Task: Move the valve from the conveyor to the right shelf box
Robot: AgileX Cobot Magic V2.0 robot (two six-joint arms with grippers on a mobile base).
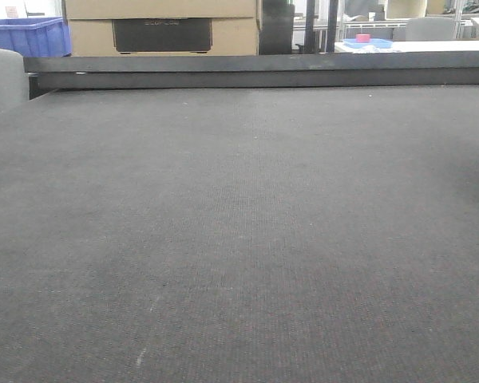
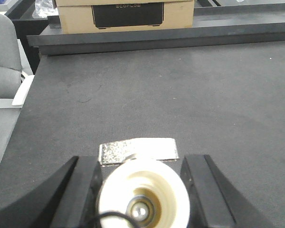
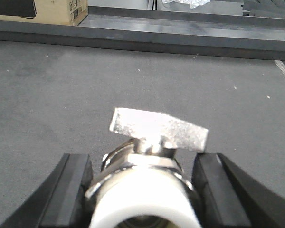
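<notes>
The conveyor [image 1: 239, 239] is a wide dark grey woven belt that fills the front view; no valve or gripper shows there. In the left wrist view my left gripper [image 2: 142, 164] is shut on a valve [image 2: 142, 190] with a cream-white open end and a silver handle [image 2: 137, 149], held just above the belt [image 2: 180, 95]. In the right wrist view my right gripper [image 3: 142, 161] is shut on a second valve [image 3: 142, 190] with a metal body, a white end and a silver handle [image 3: 159, 128], over the belt [image 3: 61, 85]. The shelf box is in view.
A dark rail [image 1: 255, 68] edges the belt's far side. Behind it stand a cardboard box with a black panel [image 1: 164, 28] and a blue crate [image 1: 24, 36]. A grey chair [image 2: 2, 57] stands off the belt's left edge.
</notes>
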